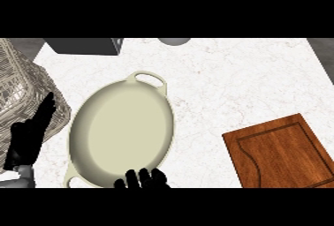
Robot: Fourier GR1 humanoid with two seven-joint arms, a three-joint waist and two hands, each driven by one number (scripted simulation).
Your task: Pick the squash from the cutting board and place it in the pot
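The cream oval pot (124, 132) with two loop handles lies left of centre, and its inside shows nothing. At the lower right is the wooden cutting board (287, 152), its visible top bare. No squash shows anywhere. Only the top of my right hand (145, 178) shows, at the lower edge of the view, over the pot's near rim; whatever it may hold is hidden. My left hand (29, 141) rests open at the left edge, fingers pointing up, beside the pot's left wall.
A wire basket (20, 84) stands at the far left behind my left hand. A dark grey box (81, 45) and a grey round object (174, 40) sit at the counter's back edge. White marble counter (228, 88) lies between pot and board.
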